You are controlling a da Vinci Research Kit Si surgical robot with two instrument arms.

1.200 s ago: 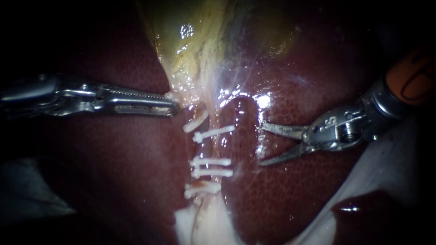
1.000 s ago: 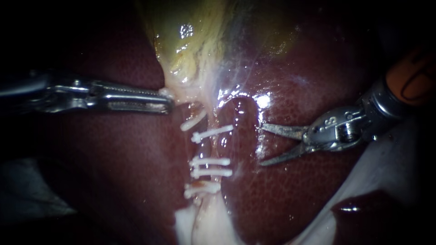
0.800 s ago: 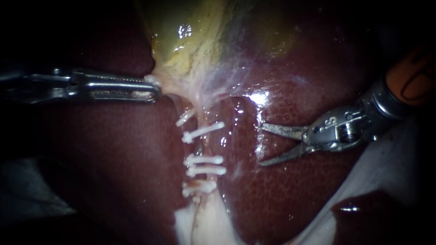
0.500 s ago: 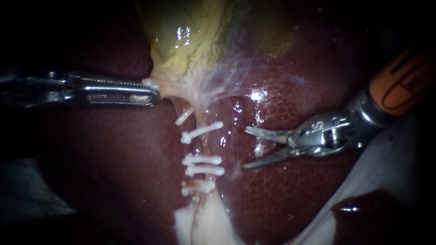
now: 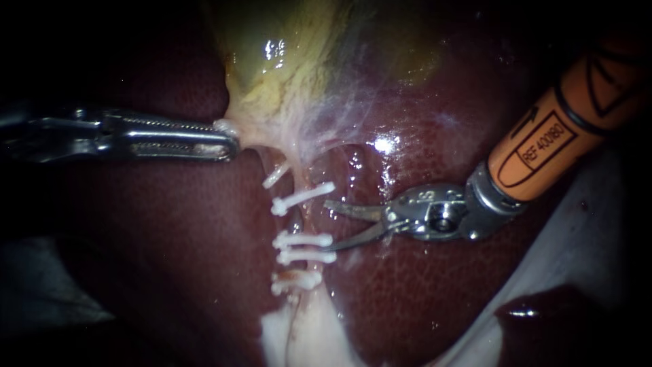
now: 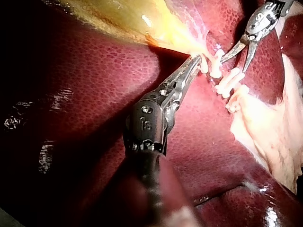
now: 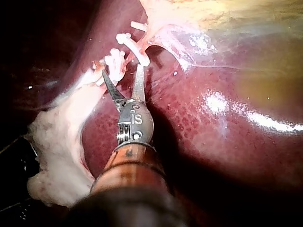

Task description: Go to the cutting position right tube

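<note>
In the endoscope view my left instrument (image 5: 229, 138) comes in level, its jaws shut on the pale neck of the gallbladder (image 5: 285, 61) and holding it taut to the left. Below the neck a thin tube (image 5: 301, 219) runs down and carries several white clips (image 5: 303, 239). My right instrument (image 5: 331, 225) has two thin blades standing open, their tips level with the gap between the upper clip (image 5: 303, 197) and the lower pair, just right of the tube. In the right wrist view the open blades (image 7: 122, 70) reach the clips (image 7: 116, 59). The left wrist view shows the shut jaws (image 6: 196, 64).
Dark red liver (image 5: 170, 238) lies all around and under the tube. Whitish fatty tissue (image 5: 305, 333) hangs below the lowest clip. A pale cloth (image 5: 584, 258) shows at the lower right, beyond the liver's edge. The right instrument's orange shaft (image 5: 557, 129) crosses the upper right.
My right instrument has moved left across the liver, blades still open, up to the clipped tube. The left instrument drew the gallbladder neck left and slightly up, then held still.
</note>
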